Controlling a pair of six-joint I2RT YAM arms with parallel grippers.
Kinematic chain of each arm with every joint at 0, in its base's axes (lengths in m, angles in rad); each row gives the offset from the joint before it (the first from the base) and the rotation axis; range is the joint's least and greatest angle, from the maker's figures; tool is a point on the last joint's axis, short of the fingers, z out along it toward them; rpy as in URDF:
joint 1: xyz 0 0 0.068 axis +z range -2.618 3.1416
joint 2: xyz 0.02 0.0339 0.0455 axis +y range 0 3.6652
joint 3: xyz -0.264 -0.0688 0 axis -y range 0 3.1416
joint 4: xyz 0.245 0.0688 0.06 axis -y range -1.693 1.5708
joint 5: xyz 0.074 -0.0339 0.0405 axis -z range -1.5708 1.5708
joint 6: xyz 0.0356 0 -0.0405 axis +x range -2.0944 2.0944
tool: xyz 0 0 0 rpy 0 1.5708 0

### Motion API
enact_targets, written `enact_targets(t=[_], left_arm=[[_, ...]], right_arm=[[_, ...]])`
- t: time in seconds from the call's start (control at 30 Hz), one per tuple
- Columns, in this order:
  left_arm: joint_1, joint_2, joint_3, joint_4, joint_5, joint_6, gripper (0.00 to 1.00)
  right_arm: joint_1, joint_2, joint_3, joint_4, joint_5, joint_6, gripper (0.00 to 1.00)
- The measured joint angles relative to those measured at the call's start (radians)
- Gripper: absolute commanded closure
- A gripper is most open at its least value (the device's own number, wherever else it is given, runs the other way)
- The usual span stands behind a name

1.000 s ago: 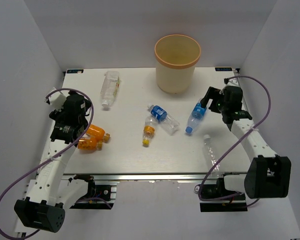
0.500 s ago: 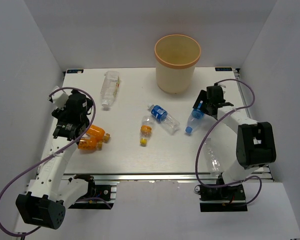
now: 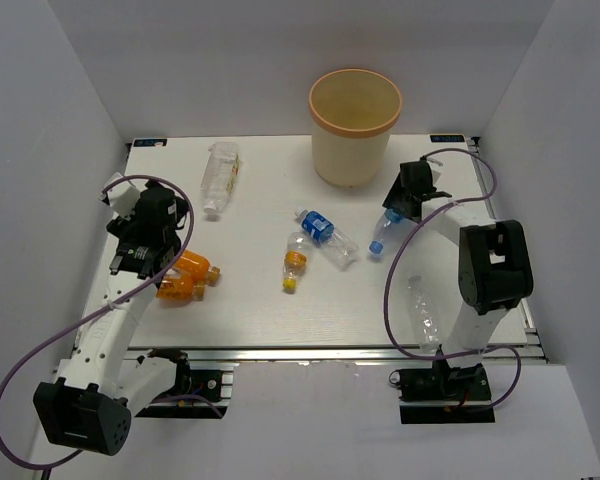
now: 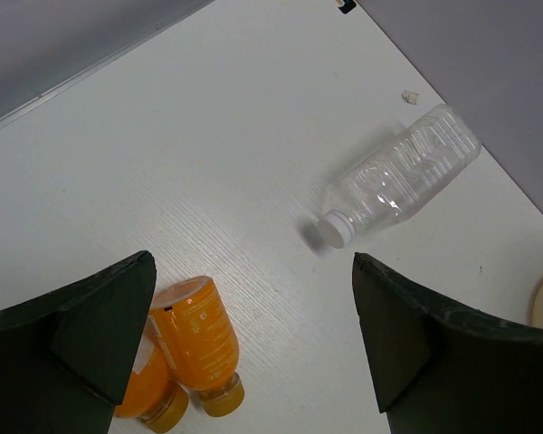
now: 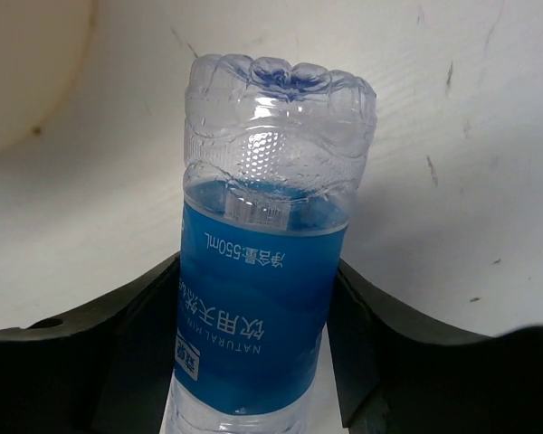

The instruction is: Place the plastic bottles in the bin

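Note:
My right gripper [image 3: 404, 203] is shut on a clear bottle with a blue label [image 3: 386, 230] lying on the table just right of the bin [image 3: 350, 155]. In the right wrist view both fingers [image 5: 362, 334] press the label of this bottle [image 5: 271, 163]. A second blue-label bottle [image 3: 326, 236] and a yellow-capped bottle [image 3: 296, 262] lie mid-table. My left gripper [image 4: 253, 271] is open above two orange bottles [image 4: 199, 339], which lie side by side [image 3: 185, 277]. One plain clear bottle [image 3: 220, 175] lies at the back left, also in the left wrist view [image 4: 403, 176].
Another plain clear bottle [image 3: 423, 312] lies near the front right, beside the right arm's base. The bin's beige wall [image 5: 27, 72] fills the upper left of the right wrist view. White walls enclose the table on three sides.
The right gripper slid left over the blue-label bottle and closed on it, turning it a little. The left arm edged slightly forward over the orange bottles, still open.

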Motion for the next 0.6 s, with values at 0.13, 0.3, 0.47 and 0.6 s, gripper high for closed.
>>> enact_targets(t=[0.13, 0.3, 0.47, 0.6], left_arm=[[0.000, 0.022, 0.000, 0.003, -0.001, 0.000, 0.02], [0.000, 0.034, 0.000, 0.031, 0.001, 0.005, 0.02], [0.000, 0.049, 0.000, 0.056, -0.001, 0.011, 0.02], [0.000, 0.065, 0.000, 0.060, 0.000, 0.014, 0.02]], right_arm=[[0.000, -0.039, 0.040, 0.004, 0.050, -0.032, 0.46], [0.000, -0.140, 0.143, -0.004, 0.151, -0.130, 0.49], [0.001, -0.272, 0.224, 0.114, 0.198, -0.256, 0.52], [0.014, -0.226, 0.413, 0.237, 0.178, -0.370, 0.51]])
